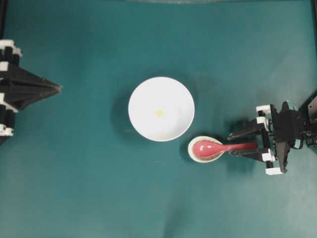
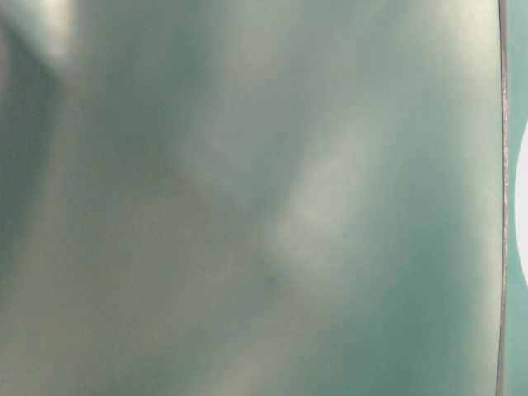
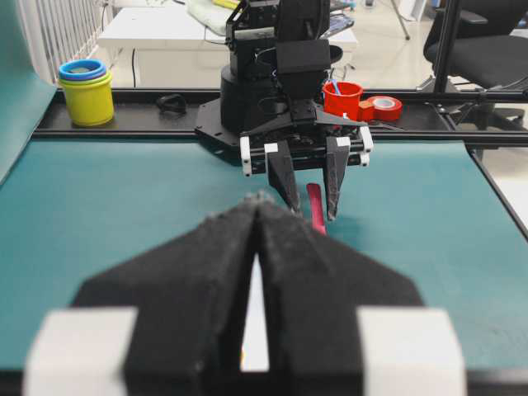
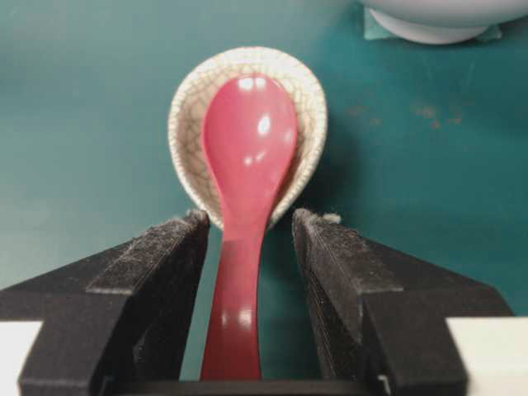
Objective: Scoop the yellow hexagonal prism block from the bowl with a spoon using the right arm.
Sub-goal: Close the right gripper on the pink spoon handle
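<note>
Teal tabletop (image 1: 74, 188): spoon (image 1: 218, 148) laid left–right, scoop leftward in speckled dish (image 1: 198, 154), handle straddled by spread, ungripping right gripper (image 1: 233, 145). Left gripper (image 1: 58, 88) is seen closed, empty.

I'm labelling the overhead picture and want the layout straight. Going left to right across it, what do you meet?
Left tool, shut → white bowl with the yellow block in it → small beige dish holding the red spoon's scoop → right tool, open around the spoon handle.
</note>
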{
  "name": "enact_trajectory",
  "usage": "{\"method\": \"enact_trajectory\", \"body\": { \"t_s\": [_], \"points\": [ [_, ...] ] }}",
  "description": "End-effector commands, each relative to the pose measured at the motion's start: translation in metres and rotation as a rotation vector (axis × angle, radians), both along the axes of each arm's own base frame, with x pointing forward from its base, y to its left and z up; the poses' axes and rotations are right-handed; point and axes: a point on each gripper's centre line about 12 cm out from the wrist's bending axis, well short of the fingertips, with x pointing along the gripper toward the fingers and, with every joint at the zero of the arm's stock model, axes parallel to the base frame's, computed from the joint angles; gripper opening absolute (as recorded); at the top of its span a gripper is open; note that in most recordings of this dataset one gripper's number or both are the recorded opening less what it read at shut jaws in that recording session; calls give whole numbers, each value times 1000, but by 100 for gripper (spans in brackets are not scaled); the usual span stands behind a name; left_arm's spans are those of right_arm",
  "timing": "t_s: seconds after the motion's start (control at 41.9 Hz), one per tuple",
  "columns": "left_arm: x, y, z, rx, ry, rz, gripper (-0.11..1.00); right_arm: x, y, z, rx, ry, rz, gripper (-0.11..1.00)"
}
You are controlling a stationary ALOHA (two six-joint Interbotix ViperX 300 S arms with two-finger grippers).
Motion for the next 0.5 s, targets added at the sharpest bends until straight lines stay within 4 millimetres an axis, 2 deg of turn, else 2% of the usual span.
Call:
{"method": "enact_trajectory", "body": {
  "t_s": [0.0,0.478],
  "points": [
    [2,0,2,3,-5,1,0,1,1,2,3,-8,1,52],
    [2,0,1,3,-2,1,0,0,1,-2,1,20,1,52]
  ]
}}
